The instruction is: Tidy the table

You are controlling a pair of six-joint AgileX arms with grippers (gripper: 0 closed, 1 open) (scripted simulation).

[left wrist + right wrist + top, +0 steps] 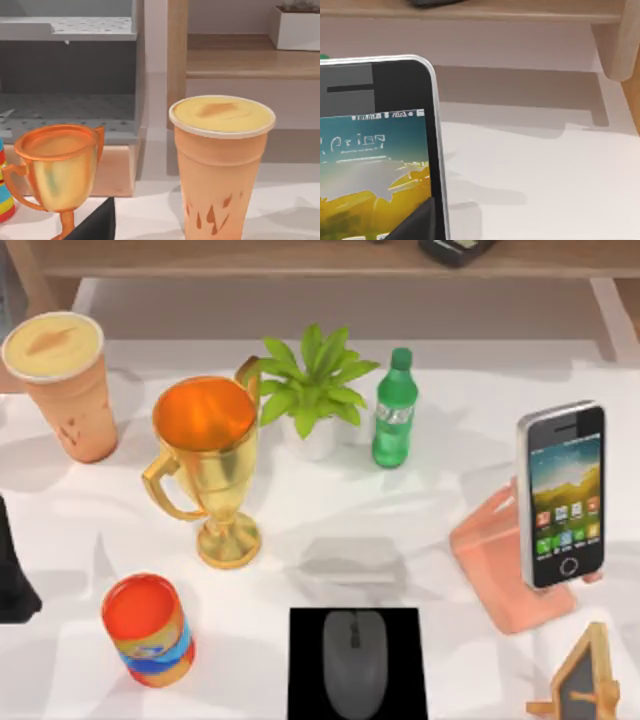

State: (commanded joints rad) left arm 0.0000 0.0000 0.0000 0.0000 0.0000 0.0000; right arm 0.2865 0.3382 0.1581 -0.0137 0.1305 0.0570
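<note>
Bright, even light falls on the table [440,540]. Soft shadows spread toward eleven o'clock from the trophy [210,465] and bottle [394,410]. Edges look slightly soft throughout.

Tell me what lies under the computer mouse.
The grey mouse rests on a black square mouse pad, which lies on the white table. The tabletop beneath the pad is covered, so unseen.
</note>
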